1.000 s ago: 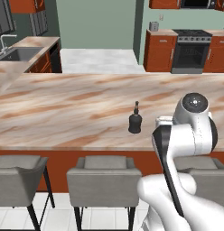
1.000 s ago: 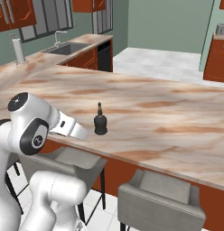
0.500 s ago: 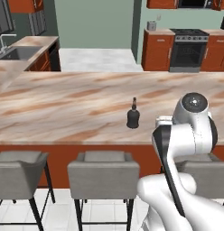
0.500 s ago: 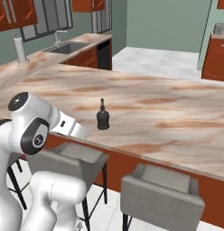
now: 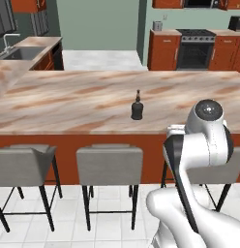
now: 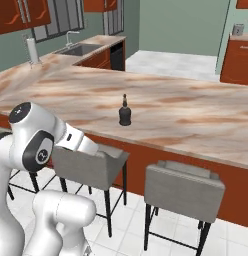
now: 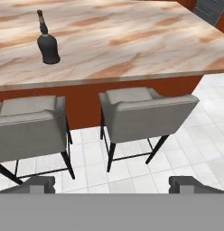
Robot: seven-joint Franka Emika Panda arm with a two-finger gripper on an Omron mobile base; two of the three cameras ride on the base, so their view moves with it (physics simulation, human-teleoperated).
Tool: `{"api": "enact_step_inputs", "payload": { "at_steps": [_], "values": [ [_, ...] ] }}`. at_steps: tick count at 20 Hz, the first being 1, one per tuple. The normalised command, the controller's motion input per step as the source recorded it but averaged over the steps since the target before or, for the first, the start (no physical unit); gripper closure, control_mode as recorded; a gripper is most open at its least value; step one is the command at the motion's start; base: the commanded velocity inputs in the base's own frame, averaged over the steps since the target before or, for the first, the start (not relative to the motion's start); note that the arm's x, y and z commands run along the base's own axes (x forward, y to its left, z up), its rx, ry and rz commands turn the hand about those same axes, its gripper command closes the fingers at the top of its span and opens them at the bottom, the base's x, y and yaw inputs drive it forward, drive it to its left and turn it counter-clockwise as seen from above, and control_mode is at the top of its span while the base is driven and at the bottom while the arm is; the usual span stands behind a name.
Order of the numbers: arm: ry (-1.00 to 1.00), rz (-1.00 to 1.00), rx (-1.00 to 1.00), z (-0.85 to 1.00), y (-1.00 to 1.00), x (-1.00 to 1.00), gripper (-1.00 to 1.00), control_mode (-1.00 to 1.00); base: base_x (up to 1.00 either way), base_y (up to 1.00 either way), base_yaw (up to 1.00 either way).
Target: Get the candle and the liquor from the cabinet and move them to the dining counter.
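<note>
Plainly, the gripper shows little of itself: in the hand view just its two dark fingertips rise at the bottom, set far apart, so the jaws are spread wide with nothing between them. In the left base view the hand is tucked behind the white arm, folded low in front of the stools.

The liquor stands upright on the dining counter, nearer the long edge that faces the robot than the far edge, roughly midway along it. Bare marble lies all round the bottle, so it touches nothing. From the hand view the bottle sits up at the top left, above the left stool.

The counter's ends run out of both base views, so its corners are cut off there. The grey stools are pushed in under the near edge, their legs partly hidden; open tiled floor lies between them and the gripper.
</note>
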Motion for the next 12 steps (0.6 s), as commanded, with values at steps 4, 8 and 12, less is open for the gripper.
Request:
{"api": "enact_step_inputs", "payload": {
  "at_steps": [4,8,12],
  "values": [
    [0.0,0.0,0.0,0.0,0.0,0.0,-1.0,1.0,-0.32,-0.38,-0.11],
    [0.0,0.0,0.0,0.0,0.0,0.0,-1.0,1.0,-0.08,-0.6,-0.13],
    [0.0,0.0,0.0,0.0,0.0,0.0,-1.0,1.0,0.0,-0.68,-0.14]
  ]
}}
